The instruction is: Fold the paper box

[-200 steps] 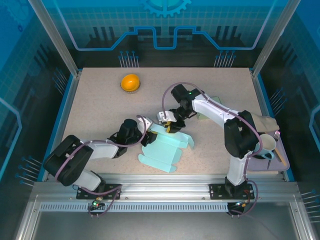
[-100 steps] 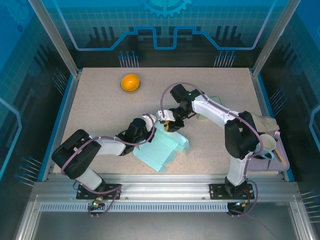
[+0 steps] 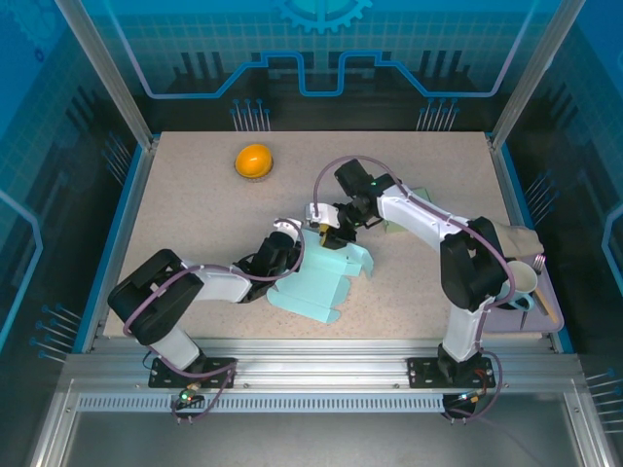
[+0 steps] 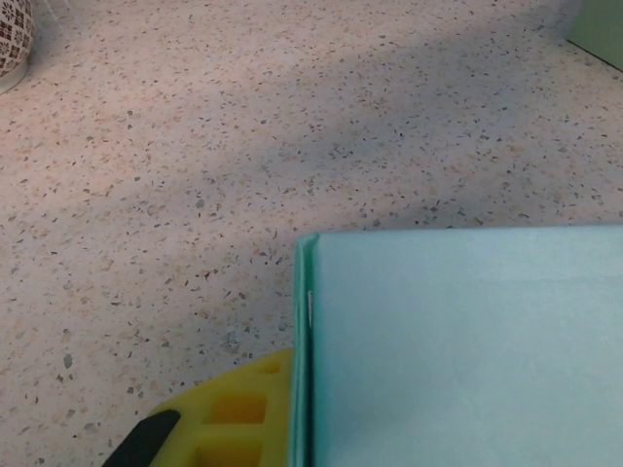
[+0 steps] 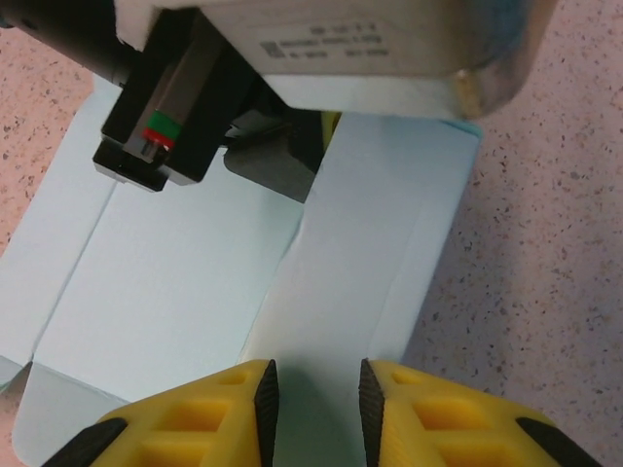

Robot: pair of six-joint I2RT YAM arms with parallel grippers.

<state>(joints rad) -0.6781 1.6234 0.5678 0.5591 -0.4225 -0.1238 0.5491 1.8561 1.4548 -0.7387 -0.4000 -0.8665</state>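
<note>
The paper box (image 3: 326, 282) lies mid-table, towards the near edge, a flat pale-teal sheet. Its long axis runs from 8 o'clock to 2 o'clock. It spreads toward 5 o'clock from the left gripper (image 3: 292, 255), whose one visible yellow finger (image 4: 234, 418) sits against the sheet's edge; its grip I cannot tell. The right gripper (image 3: 329, 243) sits at the box's 12 o'clock edge, jaws narrowly parted over a panel; whether they pinch it is unclear.

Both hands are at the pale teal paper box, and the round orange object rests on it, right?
No: the top external view shows the round orange object on the speckled table, well behind the pale teal paper box.
</note>
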